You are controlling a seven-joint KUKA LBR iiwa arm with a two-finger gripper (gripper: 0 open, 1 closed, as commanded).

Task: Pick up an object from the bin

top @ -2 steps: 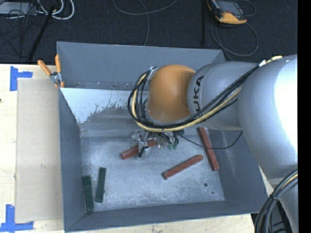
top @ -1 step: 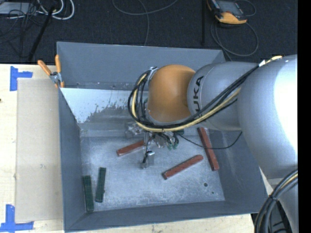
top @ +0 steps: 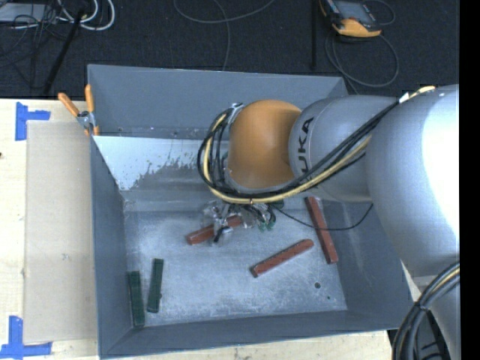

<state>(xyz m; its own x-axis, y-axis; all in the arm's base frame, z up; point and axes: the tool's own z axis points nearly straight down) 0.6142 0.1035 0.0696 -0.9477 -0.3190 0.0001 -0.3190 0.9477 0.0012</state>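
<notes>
Now hand low over flat, red-brown rectangular bar nr centre of metal bin; grip can't tell.

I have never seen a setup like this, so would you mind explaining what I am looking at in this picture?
The one camera looks down from above, a little to one side, into a grey metal bin. The large silver shape coming in from the right is a robot arm. The orange cover and the cables around it are parts of its wrist.

Just below the cover is the gripper, the arm's two-finger hand. It is low over a reddish-brown stick near the middle of the bin floor. I cannot tell from this view whether it has actually gripped the stick.

Two more brown sticks lie to the right, one on the floor and one nearer the arm. Two green sticks lie side by side in the lower left corner.
</notes>
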